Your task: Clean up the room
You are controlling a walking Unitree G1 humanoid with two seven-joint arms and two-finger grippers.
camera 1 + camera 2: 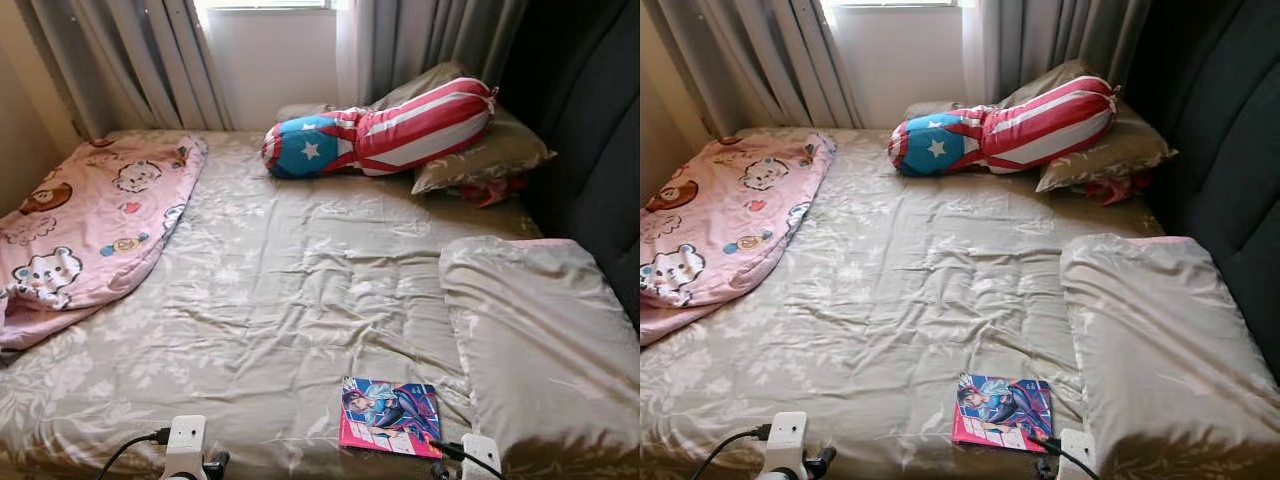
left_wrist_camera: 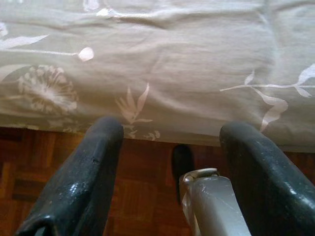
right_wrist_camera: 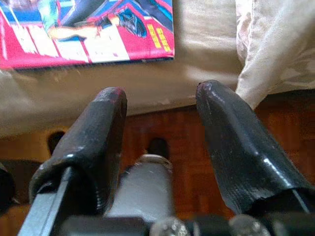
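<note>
Pink blanket (image 1: 85, 225): bunched at the bed's left edge, part hanging over the side.
Left claw (image 2: 170, 147): fingers spread wide, empty, low by the bed's (image 1: 270, 290) near edge.
Comic book (image 1: 391, 416): flat on the sheet near the front edge, just beside the folded cover (image 1: 545, 340).
Right claw (image 3: 160, 105): wide, empty, just short of the book.
Advice: slide one finger under the book's near edge, then pinch; the soft sheet may bunch.

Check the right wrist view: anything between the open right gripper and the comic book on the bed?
Nothing. In the right wrist view, bare bedsheet separates the right gripper from the comic book; a pillow sits off to the side.
</note>
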